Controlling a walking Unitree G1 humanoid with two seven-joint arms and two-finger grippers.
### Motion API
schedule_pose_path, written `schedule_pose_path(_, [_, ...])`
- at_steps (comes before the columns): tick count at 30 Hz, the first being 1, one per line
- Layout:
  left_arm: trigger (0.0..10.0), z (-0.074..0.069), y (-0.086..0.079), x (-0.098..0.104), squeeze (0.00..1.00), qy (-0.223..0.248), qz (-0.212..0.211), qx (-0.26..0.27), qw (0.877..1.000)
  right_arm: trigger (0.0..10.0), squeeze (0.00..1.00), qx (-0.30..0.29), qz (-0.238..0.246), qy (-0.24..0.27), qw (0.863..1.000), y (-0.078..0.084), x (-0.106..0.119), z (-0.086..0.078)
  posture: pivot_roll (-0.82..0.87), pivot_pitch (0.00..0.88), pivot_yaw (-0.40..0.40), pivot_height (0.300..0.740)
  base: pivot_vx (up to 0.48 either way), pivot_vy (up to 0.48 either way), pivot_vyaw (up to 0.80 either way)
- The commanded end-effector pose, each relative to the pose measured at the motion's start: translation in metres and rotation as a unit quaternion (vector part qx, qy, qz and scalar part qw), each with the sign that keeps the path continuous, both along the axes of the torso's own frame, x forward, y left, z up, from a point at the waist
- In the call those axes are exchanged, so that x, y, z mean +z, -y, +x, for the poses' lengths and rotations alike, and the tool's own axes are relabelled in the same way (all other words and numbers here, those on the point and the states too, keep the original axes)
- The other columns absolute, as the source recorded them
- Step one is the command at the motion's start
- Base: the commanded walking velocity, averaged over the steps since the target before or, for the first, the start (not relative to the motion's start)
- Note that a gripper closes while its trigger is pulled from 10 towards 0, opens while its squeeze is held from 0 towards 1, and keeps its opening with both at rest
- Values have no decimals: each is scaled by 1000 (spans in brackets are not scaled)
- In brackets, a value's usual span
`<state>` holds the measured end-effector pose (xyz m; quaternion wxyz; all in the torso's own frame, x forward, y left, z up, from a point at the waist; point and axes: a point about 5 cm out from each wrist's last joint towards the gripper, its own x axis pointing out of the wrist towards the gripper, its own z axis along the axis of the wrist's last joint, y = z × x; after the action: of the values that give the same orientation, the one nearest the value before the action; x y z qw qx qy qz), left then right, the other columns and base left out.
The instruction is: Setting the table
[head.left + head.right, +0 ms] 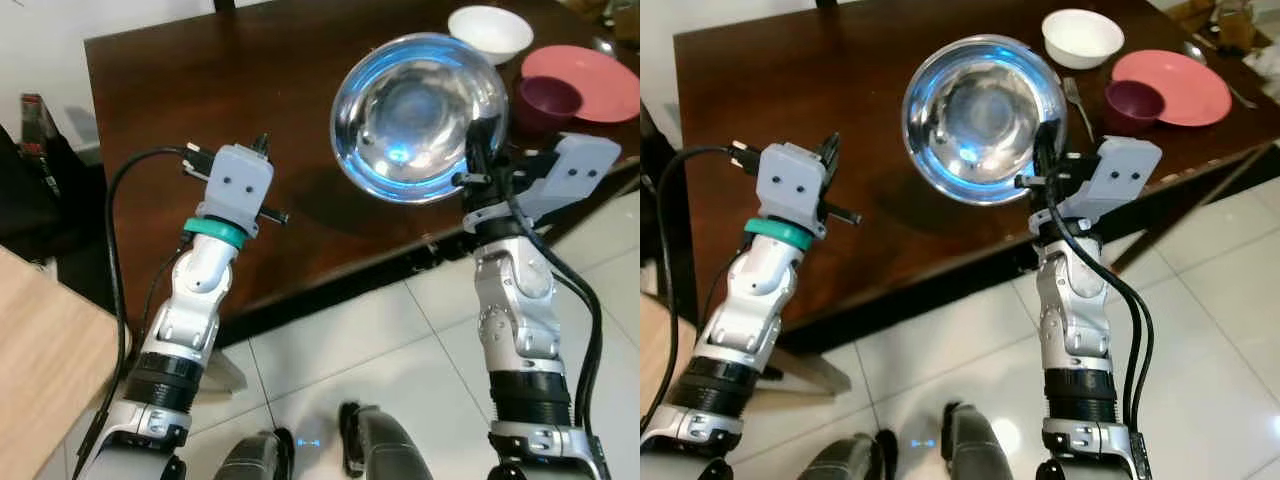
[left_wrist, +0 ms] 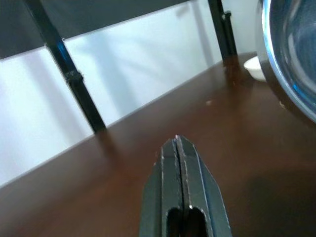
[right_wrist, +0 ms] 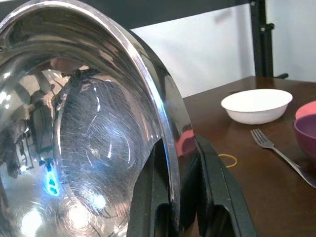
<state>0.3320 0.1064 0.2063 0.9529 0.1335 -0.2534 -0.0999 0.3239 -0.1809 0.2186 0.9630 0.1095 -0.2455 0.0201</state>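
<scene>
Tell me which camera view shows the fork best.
The right wrist view: the fork lies whole on the table, tines toward the white bowl. The right eye view shows it small beside the steel bowl; in the left eye view I cannot make it out.

Two silver jointed arms, black ribbed collars near base. Grey boxy wrist housings, two small dark holes each. Teal ring under left wrist (image 1: 214, 232). Black cables loop along both arms. Long black fingers (image 2: 180, 197).
</scene>
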Motion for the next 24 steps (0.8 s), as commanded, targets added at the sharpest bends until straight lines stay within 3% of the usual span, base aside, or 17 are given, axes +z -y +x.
schedule_pose_path(1, [10000, 0, 2, -4, 0, -9, 10, -6, 1000, 10000, 0, -8, 18, 6, 1000, 5, 2, -3, -92, 132, 87, 740, 465, 0, 0])
schedule_pose_path(10, [10000, -1, 5, -5, 0, -15, 10, -17, 1000, 10000, 0, -8, 17, 3, 1000, 6, 1, -2, -94, 127, 87, 740, 408, 0, 0])
schedule_pose_path(24, [10000, -5, 9, -12, 0, -33, 11, -32, 999, 10000, 0, -5, 3, -8, 1000, 5, -3, -1, -93, 123, 79, 740, 0, 0, 0])
